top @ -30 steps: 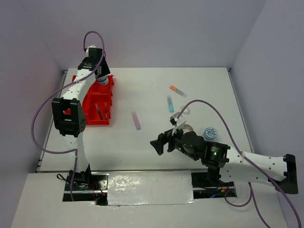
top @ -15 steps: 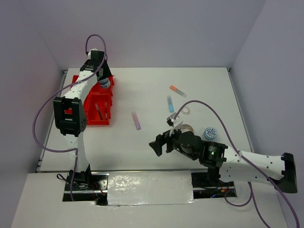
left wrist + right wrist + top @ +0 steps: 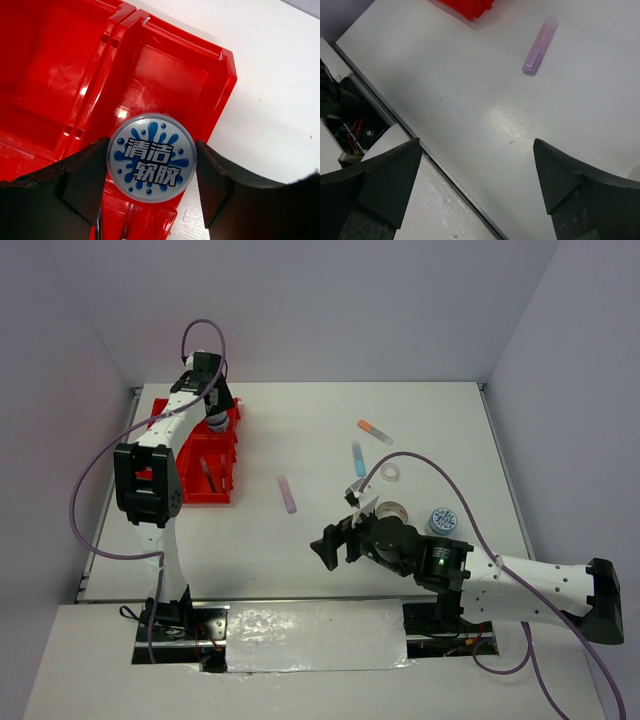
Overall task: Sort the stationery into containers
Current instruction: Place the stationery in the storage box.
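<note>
1. Left arm stretched to the table's far-left corner, left gripper (image 3: 214,416) pointing down over the red tray (image 3: 165,65).
2. Fingers clamped on a round blue-lidded tub (image 3: 151,165), one at each side, above the tray's far-right corner compartment.
3. Lid printed "清洁软胶" in white.
4. Right arm raised near the table's near edge, right gripper (image 3: 476,145) spread wide and holding nothing, purple marker (image 3: 540,46) well beyond the fingertips.

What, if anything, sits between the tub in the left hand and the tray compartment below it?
Nothing visible. The left hand grips the blue-lidded tub over a corner compartment of the red tray; its visible floor is bare, though the tub hides part.
</note>
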